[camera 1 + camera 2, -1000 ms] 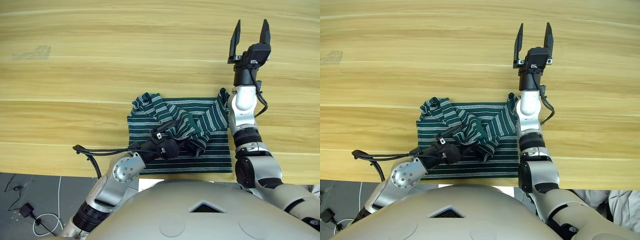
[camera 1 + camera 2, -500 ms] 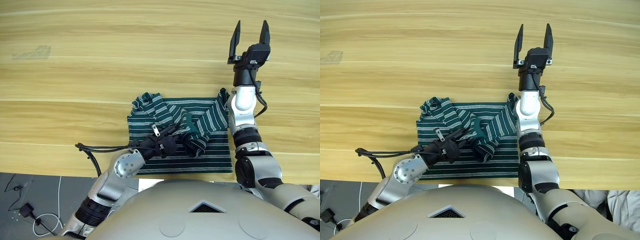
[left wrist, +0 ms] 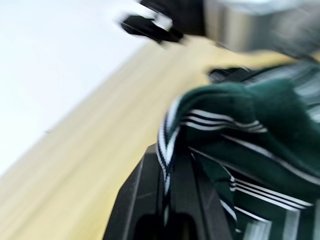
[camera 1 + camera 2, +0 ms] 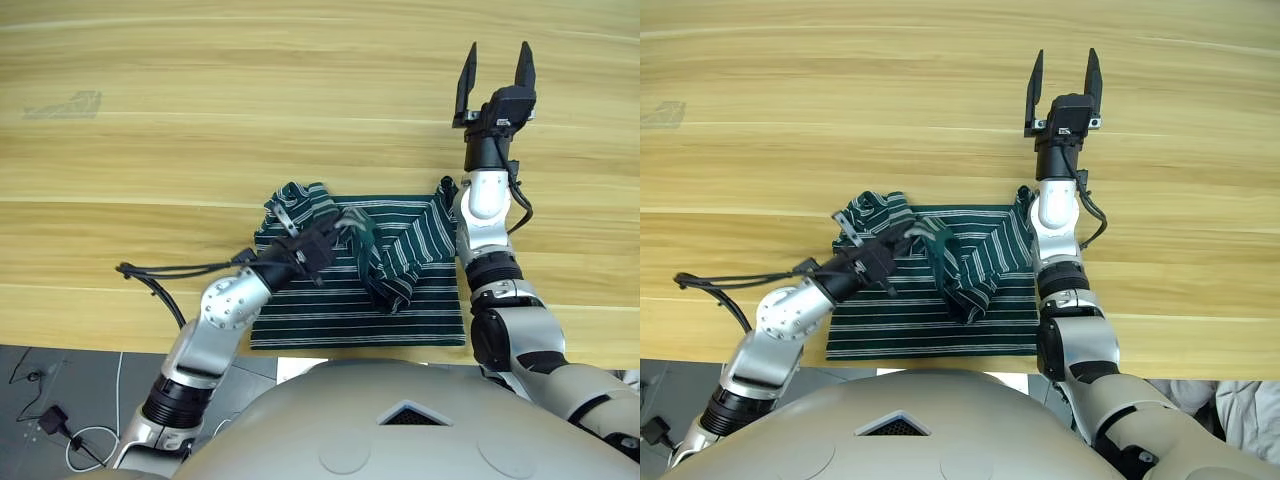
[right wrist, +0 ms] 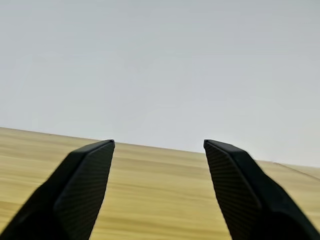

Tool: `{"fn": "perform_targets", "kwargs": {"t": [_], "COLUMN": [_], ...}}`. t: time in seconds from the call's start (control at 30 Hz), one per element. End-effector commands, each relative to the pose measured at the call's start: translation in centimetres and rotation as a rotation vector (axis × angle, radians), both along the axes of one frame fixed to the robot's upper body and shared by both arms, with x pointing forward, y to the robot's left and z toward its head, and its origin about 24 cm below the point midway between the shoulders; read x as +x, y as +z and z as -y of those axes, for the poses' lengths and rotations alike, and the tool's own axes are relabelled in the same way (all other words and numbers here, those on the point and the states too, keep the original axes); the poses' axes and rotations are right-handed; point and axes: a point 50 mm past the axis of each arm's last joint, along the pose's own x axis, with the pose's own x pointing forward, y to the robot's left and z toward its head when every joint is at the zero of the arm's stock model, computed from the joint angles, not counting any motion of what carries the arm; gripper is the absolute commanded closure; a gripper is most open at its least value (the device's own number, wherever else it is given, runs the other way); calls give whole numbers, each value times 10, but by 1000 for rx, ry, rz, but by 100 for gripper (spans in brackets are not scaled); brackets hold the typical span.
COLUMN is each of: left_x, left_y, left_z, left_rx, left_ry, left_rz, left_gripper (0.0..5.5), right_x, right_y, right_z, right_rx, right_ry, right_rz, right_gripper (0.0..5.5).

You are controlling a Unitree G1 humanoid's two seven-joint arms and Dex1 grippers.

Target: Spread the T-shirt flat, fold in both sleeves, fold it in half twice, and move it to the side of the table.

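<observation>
The left gripper (image 4: 336, 228), its arm bent across the T-shirt (image 4: 330, 310), pinches a raised fold of cloth. The right gripper (image 4: 495, 75) points to the far side of the table (image 4: 200, 120), arm straight, fingers (image 4: 466, 82) spread wide and empty.

The black two-finger left gripper (image 4: 336, 228) had its fingertips buried in a raised fold of the dark green, white-striped cloth T-shirt (image 4: 420, 300). In the left wrist view blur smeared the stripes. The right forearm (image 4: 478, 215) covered the T-shirt's right edge. The black right gripper (image 5: 157, 150) had its fingers wholly inside the frame.
</observation>
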Motion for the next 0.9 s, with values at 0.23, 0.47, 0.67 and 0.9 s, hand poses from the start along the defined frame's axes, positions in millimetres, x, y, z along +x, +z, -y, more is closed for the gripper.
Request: {"fn": "perform_targets", "kwargs": {"t": [0.23, 0.47, 0.67, 0.9], "left_x": [18, 18, 41, 46], "left_y": [5, 7, 35, 35], "left_z": [-1, 0, -8, 2], "left_rx": [-16, -38, -115, -69], "left_ry": [37, 51, 135, 105], "left_rz": [-37, -40, 33, 45], "left_gripper": [548, 548, 548, 548], "right_x": [-60, -134, -160, -152], "right_y": [15, 10, -3, -7], "right_z": [-27, -37, -42, -67], "right_rx": [-86, -352, -478, -365], "right_ry": [375, 754, 917, 898], "right_rz": [-68, -240, -369, -484], "right_gripper": [217, 217, 217, 217]}}
